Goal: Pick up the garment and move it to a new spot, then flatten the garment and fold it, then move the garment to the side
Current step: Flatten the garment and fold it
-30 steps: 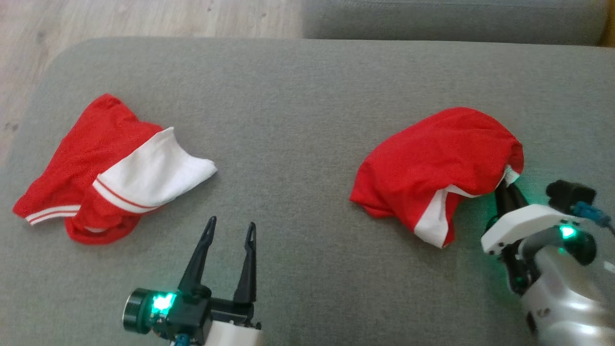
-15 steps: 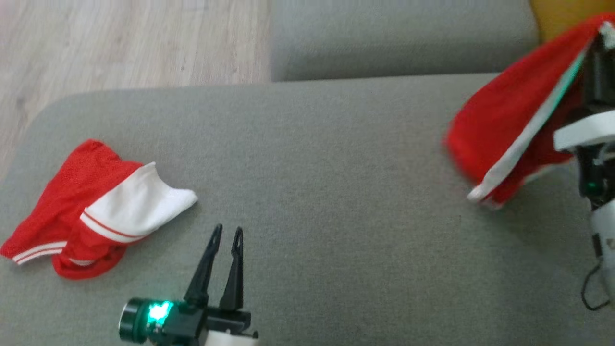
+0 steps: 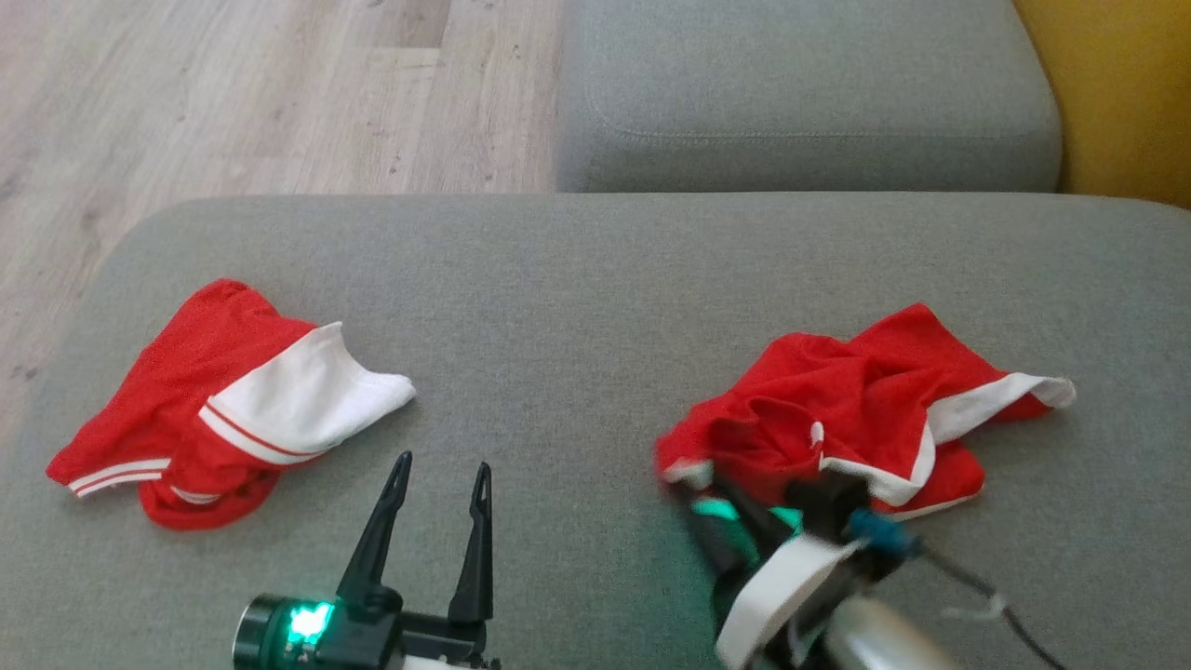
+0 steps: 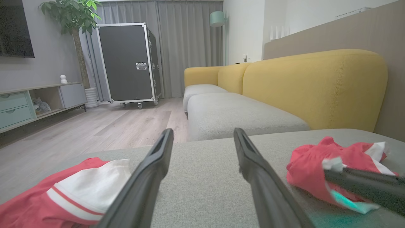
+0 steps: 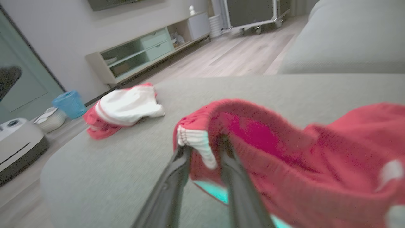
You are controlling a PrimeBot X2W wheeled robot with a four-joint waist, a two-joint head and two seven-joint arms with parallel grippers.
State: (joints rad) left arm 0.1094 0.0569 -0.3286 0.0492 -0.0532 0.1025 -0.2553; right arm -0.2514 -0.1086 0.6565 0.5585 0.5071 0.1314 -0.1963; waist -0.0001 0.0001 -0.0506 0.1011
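Observation:
The garment (image 3: pixel 865 409) is red shorts with white trim, lying crumpled on the right of the grey sofa cushion (image 3: pixel 577 298). My right gripper (image 3: pixel 721 498) is at its near left edge. In the right wrist view the gripper (image 5: pixel 204 144) has its fingers narrowly parted, and the red edge with a small white piece (image 5: pixel 197 144) sits raised at the tips, with the garment (image 5: pixel 300 158) trailing off to the right. My left gripper (image 3: pixel 442 465) stands open over bare cushion, with nothing in it (image 4: pixel 202 131). The left wrist view shows the garment (image 4: pixel 316 161) at the right.
A second red and white garment (image 3: pixel 233 400) lies at the cushion's left end. Behind is another grey cushion (image 3: pixel 800 102), wood floor (image 3: pixel 233 93) to the left and a yellow backrest (image 3: pixel 1126 93) to the right. A blue bin (image 5: pixel 69 103) stands on the floor.
The head camera has shifted. My right gripper lifted the garment up and rightward, then brought it down; it now lies looser and more spread. My left jaws narrowed briefly and widened again.

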